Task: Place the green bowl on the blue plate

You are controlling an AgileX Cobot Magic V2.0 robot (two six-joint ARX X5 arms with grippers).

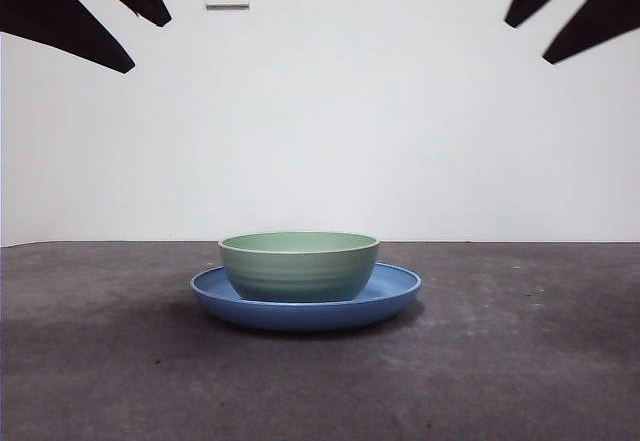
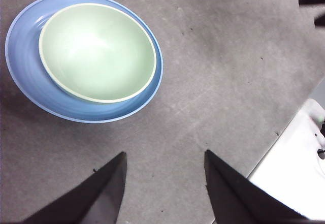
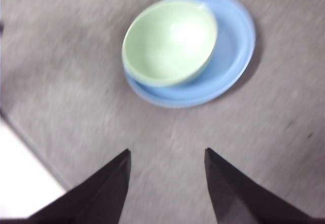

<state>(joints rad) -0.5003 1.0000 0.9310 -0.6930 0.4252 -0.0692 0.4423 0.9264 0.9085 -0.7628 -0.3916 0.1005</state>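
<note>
**On the plate: bowl seated, both arms clear**

On the dark grey table [image 1: 520,381], the green bowl [image 1: 299,265] sits upright inside the blue plate [image 1: 400,286], offset toward one side of it, more blue showing on the other. Left gripper [image 2: 165,183] and right gripper [image 3: 167,181] hang high above the table, jaws part open, holding nothing. The placing looks done; a good finish is keeping both arms raised and well apart from the crockery, leaving the bowl unnudged.
</note>
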